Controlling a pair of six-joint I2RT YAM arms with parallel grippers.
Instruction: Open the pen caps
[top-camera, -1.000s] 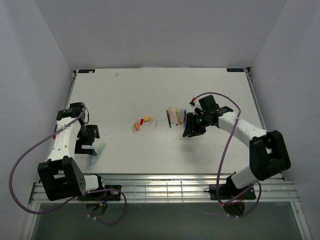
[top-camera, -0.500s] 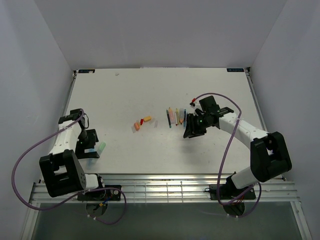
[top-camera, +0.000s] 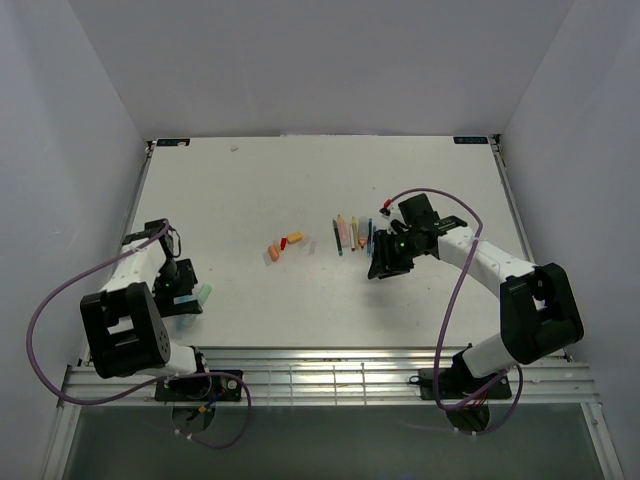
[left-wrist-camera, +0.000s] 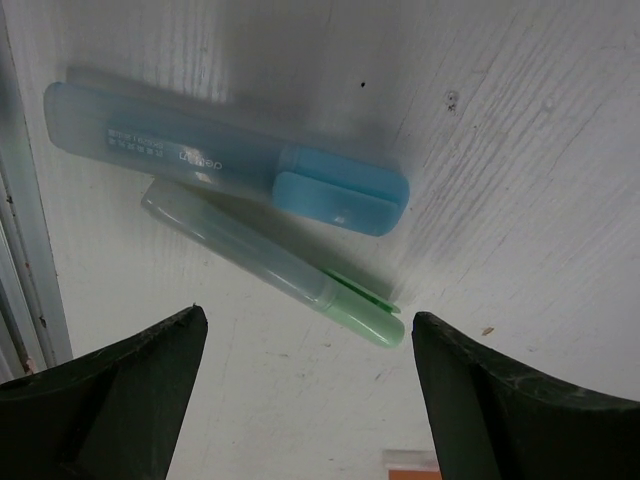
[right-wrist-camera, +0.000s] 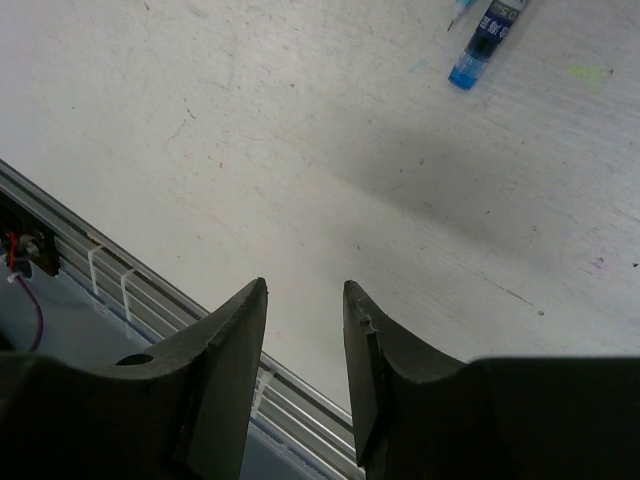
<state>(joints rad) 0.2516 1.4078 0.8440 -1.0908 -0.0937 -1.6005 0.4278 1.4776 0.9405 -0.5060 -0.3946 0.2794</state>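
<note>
Left edge: my left pincer (top-camera: 180, 290) sat close to the left border of the table (top-camera: 300, 180); little room lay on that side, far more to its right
Near edge: the metal rail (top-camera: 330, 378) ran along the near side; from the right wrist it showed just near of my right pincer (right-wrist-camera: 305, 290)
Open room: bare tabletop stretched between my two pincers and across the whole far half
Caps: loose pen caps (top-camera: 283, 245), orange, red and yellow, lay mid-table, well apart from both pincers
Pens: a row of slim pens (top-camera: 350, 233) lay just left of my right pincer; a blue pen (right-wrist-camera: 487, 38) pointed out beyond its tips
Under left pincer: a blue highlighter (left-wrist-camera: 200, 150) and a green highlighter (left-wrist-camera: 250, 258) lay side by side, touching, both capped
Change: my left arm had come down toward the table since a second earlier, while the two highlighters stayed put; my right arm had barely shifted
Left pose: elbow tucked near, wrist aimed down; fingers (left-wrist-camera: 120, 390) spread wide, holding nothing
Right pose: arm reached from the near right toward the middle, wrist tipped down; fingers (right-wrist-camera: 225, 370) stood partly apart with only table between them
</note>
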